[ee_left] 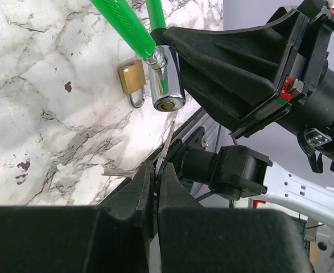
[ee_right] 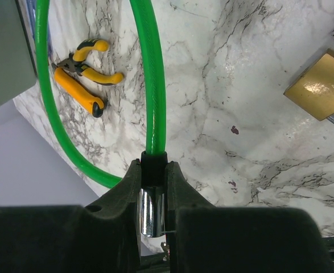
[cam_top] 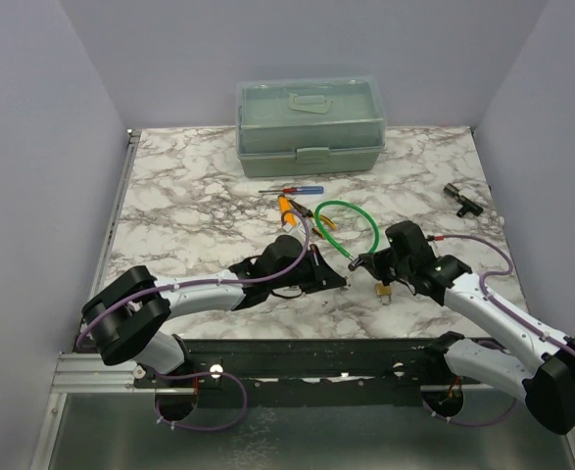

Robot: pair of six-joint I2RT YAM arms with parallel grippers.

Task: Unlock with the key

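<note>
The key (ee_left: 167, 141) faces cylinder (ee_left: 168, 85); brass padlock (ee_left: 131, 77) alongside.

Lighting: even, diffuse, from above; white marble tabletop (cam_top: 189, 196) bright, shadows on it faint and soft-edged. Glare: hard white highlights on the chrome lock cylinder (ee_left: 165, 79) and brass padlock (ee_right: 320, 85). Focus: overhead view mildly soft; wrist views sharp on marble, left gripper (ee_left: 156, 176) foreground dark and blurred.

White-shelled left arm (cam_top: 204, 291) and right arm (cam_top: 498, 315), black joints (cam_top: 130, 313), purple cables (cam_top: 218, 283) (looped near the bases)
</note>
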